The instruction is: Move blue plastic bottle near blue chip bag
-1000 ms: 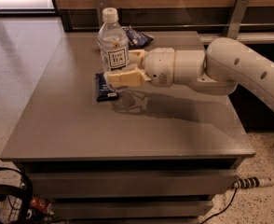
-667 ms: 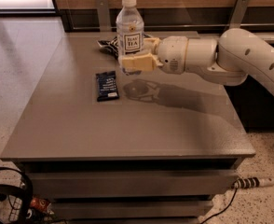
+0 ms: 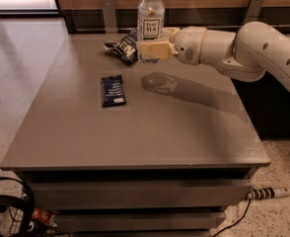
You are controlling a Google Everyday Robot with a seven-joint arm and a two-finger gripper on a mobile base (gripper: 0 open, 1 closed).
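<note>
Here's what we've got. The bottle (image 3: 150, 19) is upright at the far edge of the bench (image 3: 135, 137), clear plastic with a white cap and a white label reading "TEA". The gripper (image 3: 148, 50) comes in from the right and its jaws are clamped on the lower part of the bottle, below the label. One cream finger (image 3: 155, 50) crosses the front of the bottle, and we can only partly see the other behind it.

The bottle looks lifted off the bench. Its shadow (image 3: 157, 83) lies on the surface nearer to us, apart from the bottle's base.

The chip bag (image 3: 123, 45) is just to the left of the bottle, dark blue and wrinkled with white letters, lying on the bench near the back. The bag's right edge meets the bottle in our view, but we can't tell if they actually touch.

A flat dark blue packet (image 3: 113, 90) lies closer to us, well apart from both and left of the shadow.

The white arm (image 3: 243, 48) runs off to the right edge. On the floor there's a cable (image 3: 263, 193) at lower right and some black cords (image 3: 9, 206) at lower left.
</note>
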